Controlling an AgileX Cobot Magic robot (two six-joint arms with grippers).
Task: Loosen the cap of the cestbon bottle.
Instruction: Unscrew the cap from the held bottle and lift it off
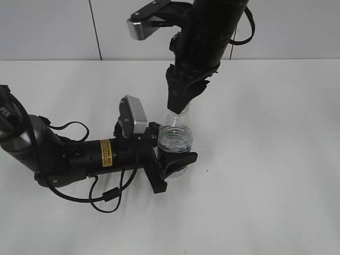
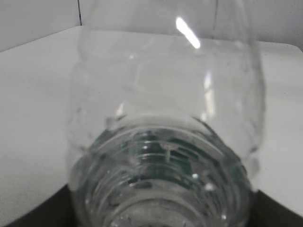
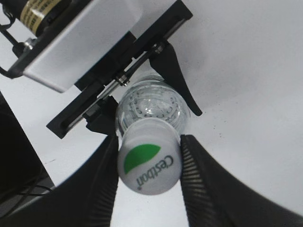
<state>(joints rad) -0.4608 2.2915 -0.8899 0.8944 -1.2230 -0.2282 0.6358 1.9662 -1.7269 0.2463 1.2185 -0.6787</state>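
table (image 1: 276, 159): white, fills lower three quarters of exterior view; wall behind along top.
left arm (image 1: 79, 156): lying low across lower left of exterior view, cables looped beside it.
right arm (image 1: 212, 32): coming down from top centre of exterior view.
cestbon bottle (image 1: 174, 141): upright at centre of exterior view, clear, water inside; fills the middle of the left wrist view; green label only glimpsed through the plastic there.
left claw (image 1: 169, 162): clamped on cestbon bottle body, one finger each side, bracing it; fingers barely visible in left wrist view, dark corners at bottom only.
right claw (image 3: 149, 165): over bottle top, ribbed pads touching cap on both sides in right wrist view; closed on cap.
cap (image 3: 149, 163): white, green mark and "Cestbon" print on top, lower centre of right wrist view; hidden under right claw in exterior view.
progress: both grips set, bottle held, cap pinched. Cannot tell whether any turn made; cap looks seated flat on neck, no gap visible. Judged: twist not yet done or barely begun.
left to do: rotate right wrist to break the seal, hold body steady.
edges: bottle well away from every table edge seen.
open room: bare table right and front of bottle; left side crowded by left arm and cables. Wrist twist needs little room, seems free.
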